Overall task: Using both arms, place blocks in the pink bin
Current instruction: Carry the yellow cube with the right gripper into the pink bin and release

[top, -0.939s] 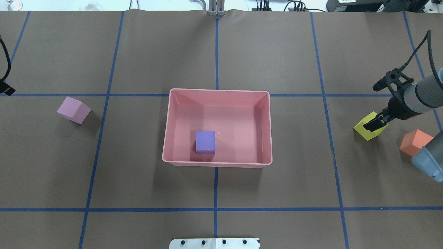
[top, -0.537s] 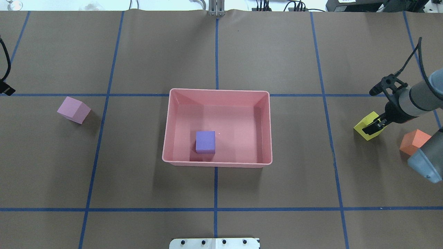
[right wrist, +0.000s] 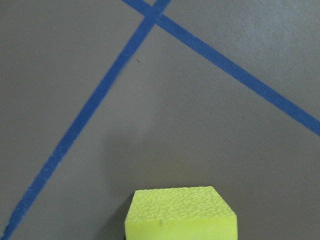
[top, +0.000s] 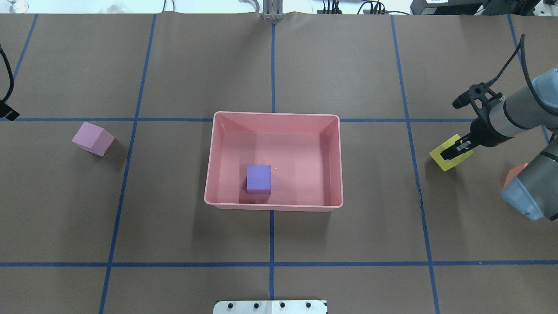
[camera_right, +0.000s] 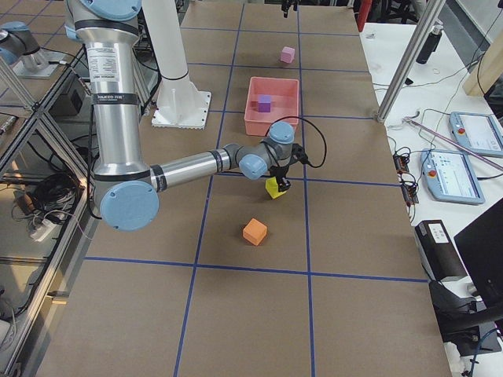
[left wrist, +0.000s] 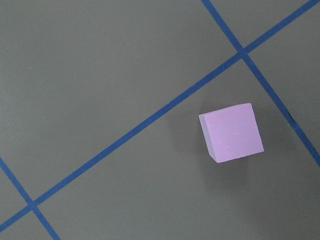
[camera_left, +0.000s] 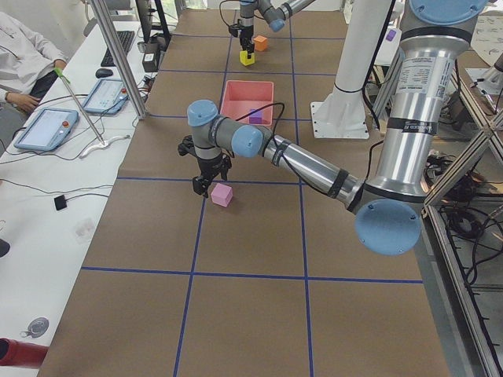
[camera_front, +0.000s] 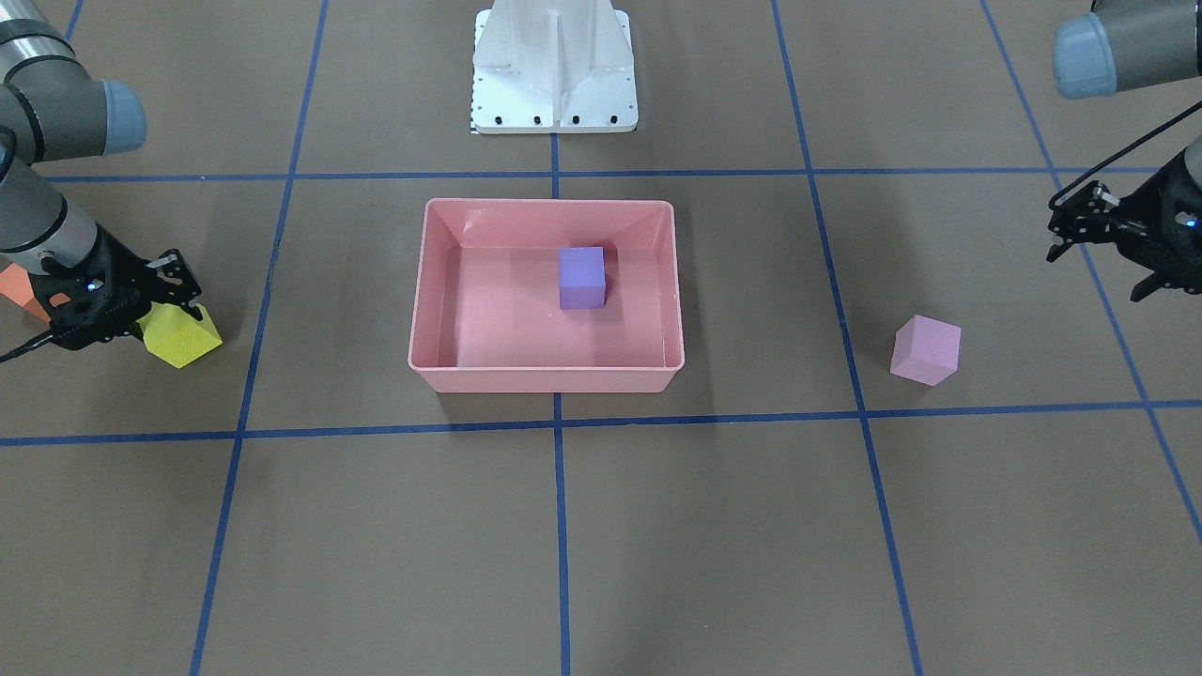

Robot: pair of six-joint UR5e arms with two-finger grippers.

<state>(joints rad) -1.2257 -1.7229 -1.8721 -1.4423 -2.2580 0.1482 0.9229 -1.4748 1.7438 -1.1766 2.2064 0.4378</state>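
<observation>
Clamping onto the yellow cube (top: 447, 163), the right gripper (top: 454, 152) has both fingers pressed against opposite faces. The cube hangs tilted in that grip, out on the robot's right side of the pink bin (top: 209, 174) and well apart from it. Whether its low corner touches the table (top: 174, 65), I cannot tell. The right wrist camera catches only the cube's pebbled yellow top, with brown table and blue tape lines (right wrist: 90, 110) beyond. Over to the bin: the purple cube (top: 259, 179) rests on its floor, close to the wall nearest the robot and about midway along it. The orange cube (camera_right: 254, 231) sits on the table on that same right side, farther from the bin than the yellow one, with nothing gripping it. Across on the bin's other side, the light pink cube (camera_front: 925, 350) stands on the table, well apart from the bin. The left gripper (camera_front: 1096, 277) hangs near it, farther out from the bin than the cube, fingers spread wide with nothing between them, and its wrist camera looks down on the pink top face.
</observation>
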